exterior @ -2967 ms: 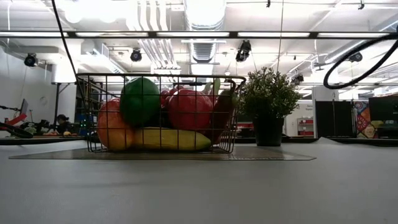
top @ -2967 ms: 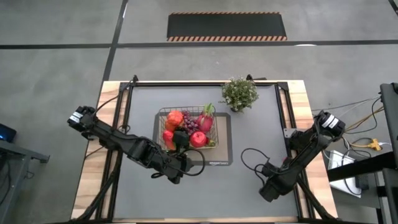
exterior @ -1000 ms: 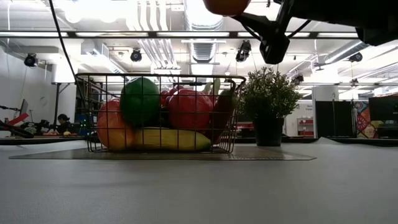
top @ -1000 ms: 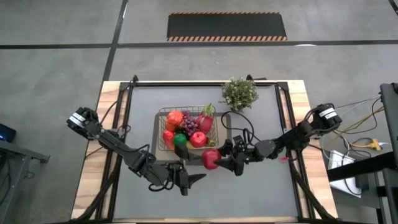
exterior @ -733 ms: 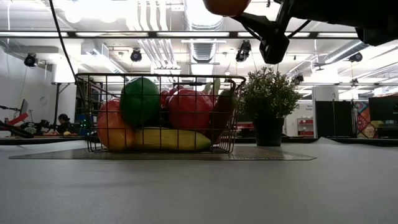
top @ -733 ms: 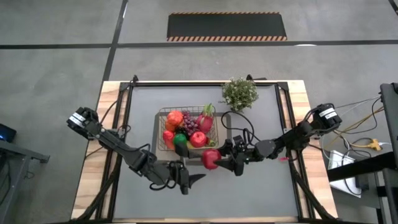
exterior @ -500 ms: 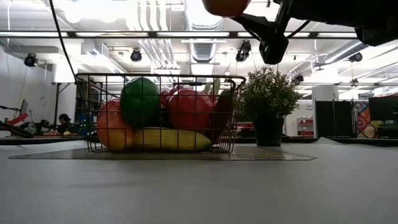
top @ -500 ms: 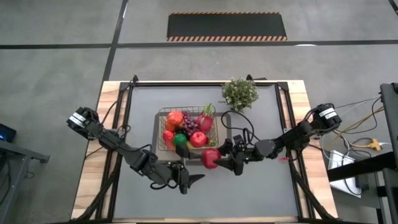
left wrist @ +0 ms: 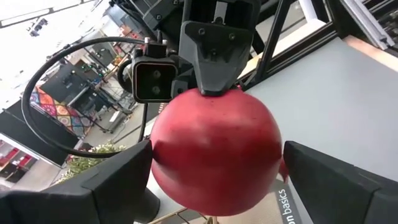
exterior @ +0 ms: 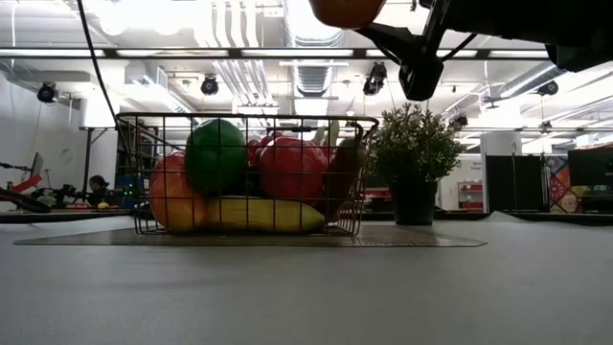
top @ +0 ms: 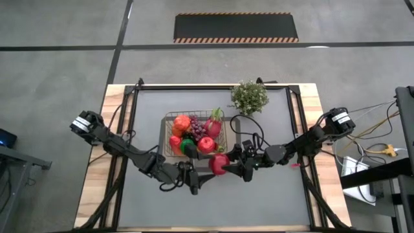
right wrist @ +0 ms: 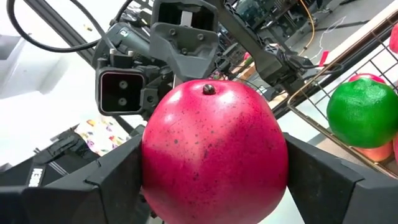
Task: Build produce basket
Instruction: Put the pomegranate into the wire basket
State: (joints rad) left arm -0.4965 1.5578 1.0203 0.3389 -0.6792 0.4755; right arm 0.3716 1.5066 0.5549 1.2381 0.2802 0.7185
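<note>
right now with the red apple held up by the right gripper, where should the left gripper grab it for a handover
Grip the red apple across its widest middle, on the two bare flanks that the right gripper does not cover. Come from the left gripper's side, facing the right one. The apple is round and smooth, so a hold off the middle would likely slip.

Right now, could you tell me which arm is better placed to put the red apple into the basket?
Right: the right hand grips the red apple beside the basket. The left hand is open, holding nothing.
</note>
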